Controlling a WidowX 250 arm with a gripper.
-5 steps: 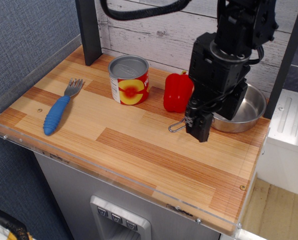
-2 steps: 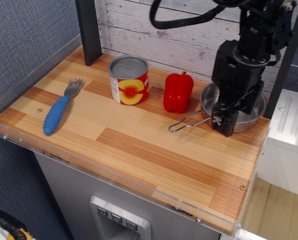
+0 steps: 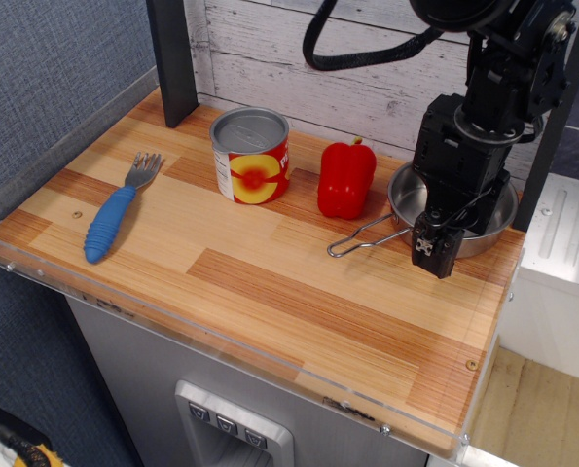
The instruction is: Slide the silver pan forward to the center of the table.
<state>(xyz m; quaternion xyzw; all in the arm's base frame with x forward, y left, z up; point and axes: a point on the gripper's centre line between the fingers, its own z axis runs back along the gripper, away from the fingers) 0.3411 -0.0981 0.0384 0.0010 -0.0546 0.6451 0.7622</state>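
The silver pan (image 3: 452,207) sits at the far right of the table (image 3: 270,282), its wire handle pointing left toward the red pepper (image 3: 346,179) — nowhere near the centre, so the slide itself looks not yet begun. The gripper (image 3: 435,251) hangs over the pan's near rim, perhaps touching it; the dark fingers blur together, but they are spread, not pinching the rim. The whole push remains.

Black arm, tool pointing down at the far right.
The tool (image 3: 435,255) hangs from a boxy wrist, tips low and spread wide open.
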